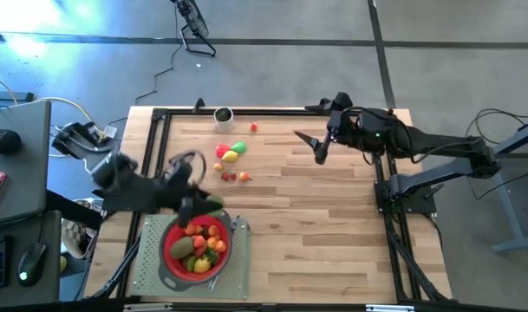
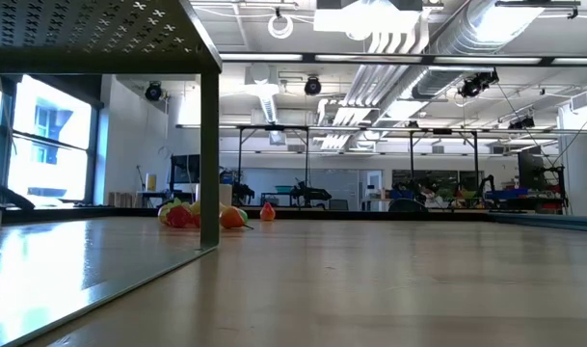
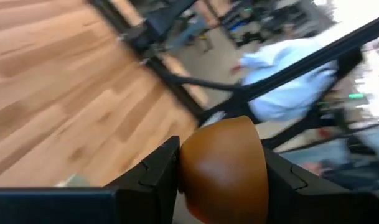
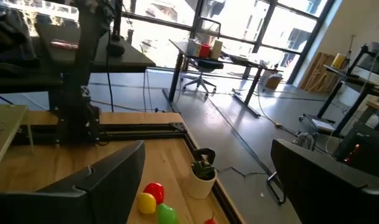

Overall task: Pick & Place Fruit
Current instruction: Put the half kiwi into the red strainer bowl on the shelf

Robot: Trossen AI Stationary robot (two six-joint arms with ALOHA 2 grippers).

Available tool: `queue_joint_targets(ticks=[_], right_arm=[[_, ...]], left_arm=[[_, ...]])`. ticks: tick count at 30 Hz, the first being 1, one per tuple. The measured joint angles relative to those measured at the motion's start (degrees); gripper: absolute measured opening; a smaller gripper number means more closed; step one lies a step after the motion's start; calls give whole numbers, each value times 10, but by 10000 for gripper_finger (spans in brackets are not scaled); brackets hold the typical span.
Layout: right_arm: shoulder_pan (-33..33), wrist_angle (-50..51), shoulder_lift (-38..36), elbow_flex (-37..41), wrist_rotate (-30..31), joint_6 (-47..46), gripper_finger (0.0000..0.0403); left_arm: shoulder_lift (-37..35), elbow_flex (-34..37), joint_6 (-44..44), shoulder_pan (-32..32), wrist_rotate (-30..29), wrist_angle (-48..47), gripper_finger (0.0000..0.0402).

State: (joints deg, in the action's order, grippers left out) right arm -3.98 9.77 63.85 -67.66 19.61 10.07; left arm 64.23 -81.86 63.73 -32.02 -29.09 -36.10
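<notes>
- Done: several fruits sit in the red strainer [image 1: 197, 245] near the desk's front-left edge.
- Now: left gripper [image 3: 221, 171] is clamped on a brown fruit [image 3: 223, 167], probably just above the strainer.
- Left: a small fruit cluster [image 1: 231, 154] near the back edge; right gripper [image 1: 321, 152] waits with jaws apart.

Strainer [image 1: 170, 260] full of fruit [image 1: 198, 243] sits near the table's [image 1: 333, 225] front left; loose fruit [image 1: 231, 154] and a cup [image 1: 222, 114] behind it.

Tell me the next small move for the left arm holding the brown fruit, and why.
Probably ease down over the red strainer and open. The left gripper clamps a brown fruit and sits at the strainer's rim in the high view, with fruit already piled inside. The right gripper waits open, far across the table.
</notes>
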Motion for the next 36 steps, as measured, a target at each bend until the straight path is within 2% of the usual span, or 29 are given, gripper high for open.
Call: queue_joint_targets(ticks=[4, 8, 16, 19, 26, 36], right_arm=[[-19, 0, 4, 0, -4, 0, 341], [-33, -1, 9, 0, -6, -8, 341], [-58, -1, 9, 0, -20, -15, 341], [-64, -1, 9, 0, -20, -15, 341], [-77, -1, 20, 0, -20, -13, 341], [-96, 4, 46, 0, -33, -13, 341]], left_arm=[[31, 1, 50, -67, -77, -48, 147], [57, 1, 125, -99, -84, -106, 147], [81, 1, 216, -100, 83, -213, 147], [80, 1, 248, -100, 126, -233, 148], [76, 1, 276, -100, 164, -236, 166], [80, 1, 281, -100, 180, -247, 172]])
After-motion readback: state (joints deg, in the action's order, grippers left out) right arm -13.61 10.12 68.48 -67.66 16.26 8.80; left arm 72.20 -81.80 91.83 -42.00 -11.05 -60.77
